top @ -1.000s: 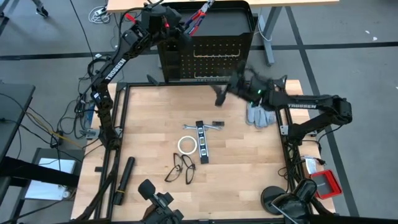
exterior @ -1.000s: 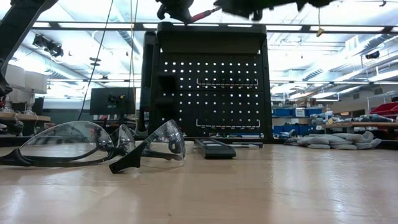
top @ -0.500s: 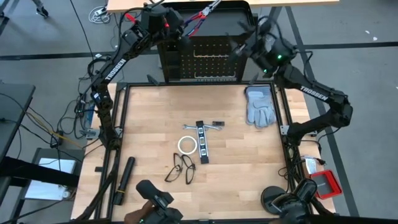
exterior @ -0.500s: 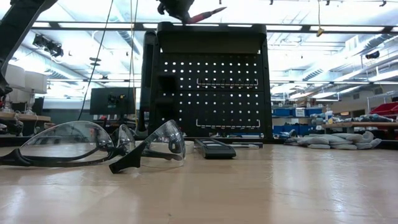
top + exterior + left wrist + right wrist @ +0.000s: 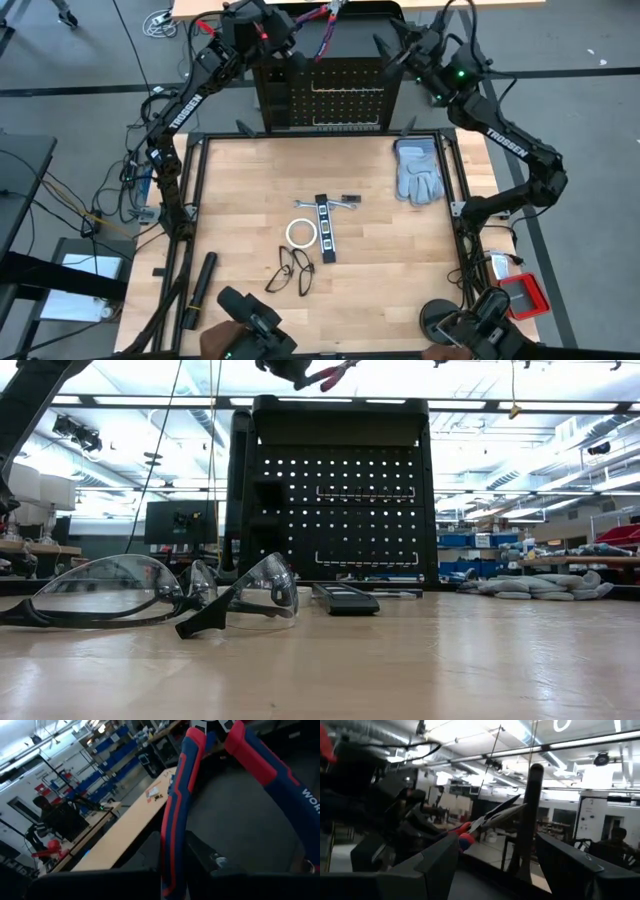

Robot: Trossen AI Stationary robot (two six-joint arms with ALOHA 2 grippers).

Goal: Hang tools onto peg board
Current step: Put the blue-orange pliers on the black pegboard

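Pliers (image 5: 176, 815) handles close-up, left wrist only

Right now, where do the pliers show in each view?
High: pliers at top centre, over the peg board, in the left end effector.
Low: top edge, above the board, nose pointing right.
Left wrist: handles fill the frame.
Right wrist: centre, nose pointing right.
Shared landmark: the peg board's top.
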